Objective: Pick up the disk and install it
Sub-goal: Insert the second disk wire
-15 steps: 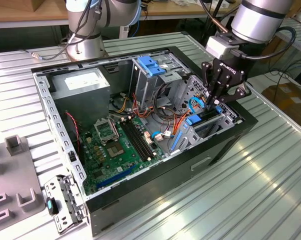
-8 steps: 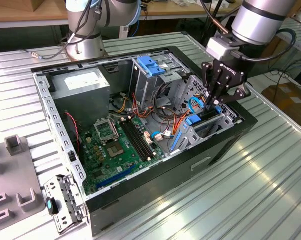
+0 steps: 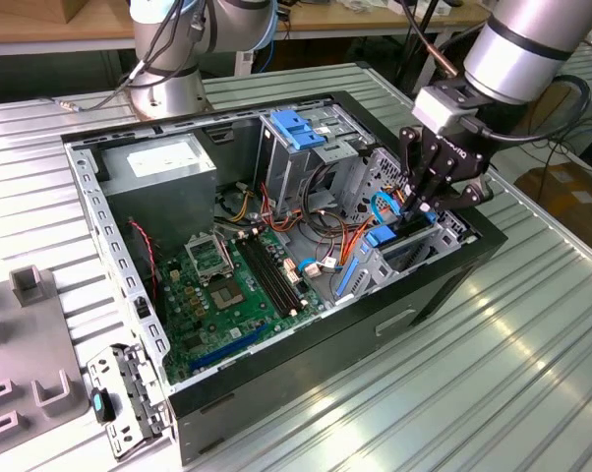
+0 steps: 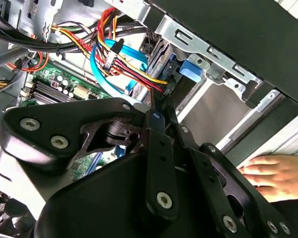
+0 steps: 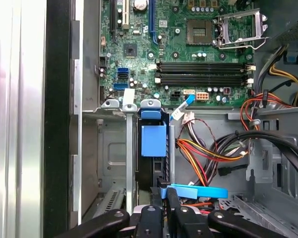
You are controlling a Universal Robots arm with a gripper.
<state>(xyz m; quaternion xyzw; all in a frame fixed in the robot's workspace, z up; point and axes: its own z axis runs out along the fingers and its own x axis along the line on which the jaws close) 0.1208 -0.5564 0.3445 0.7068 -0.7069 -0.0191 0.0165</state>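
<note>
Landmark is the open PC case (image 3: 276, 256) on the ribbed bench (image 3: 493, 383). The disk (image 5: 154, 148) stands on edge in the drive cage at the case's front corner, the corner far from the grey power supply box (image 3: 163, 167); in the first wrist view its blue bracket and dark body sit between the cage's metal rails, most of it already down in the slot. The pincer (image 3: 421, 202) is right over that corner, fingers (image 5: 173, 203) drawn close together at the disk's top edge, beside the flat blue cable (image 5: 198, 191). I read it as clamped on the disk's edge, though the contact itself is hidden by the linkage. Judgement: this is the seating stage of the install. To do it well, keep the disk parallel to the rails, push straight along the slot with no twist, and keep the red/yellow wire bundle (image 5: 198, 153) and blue cable out of the channel so nothing gets pinched. The bracket tabs should meet the cage evenly on both sides. Arm pose: the silver forearm (image 3: 527, 44) comes in from above the case's front wall, wrist tipped down so the pincer points into the case, roughly vertical. Note a person's hand (image 4: 273, 173) rests just outside the case wall, near the pincer in the second wrist view.
</note>
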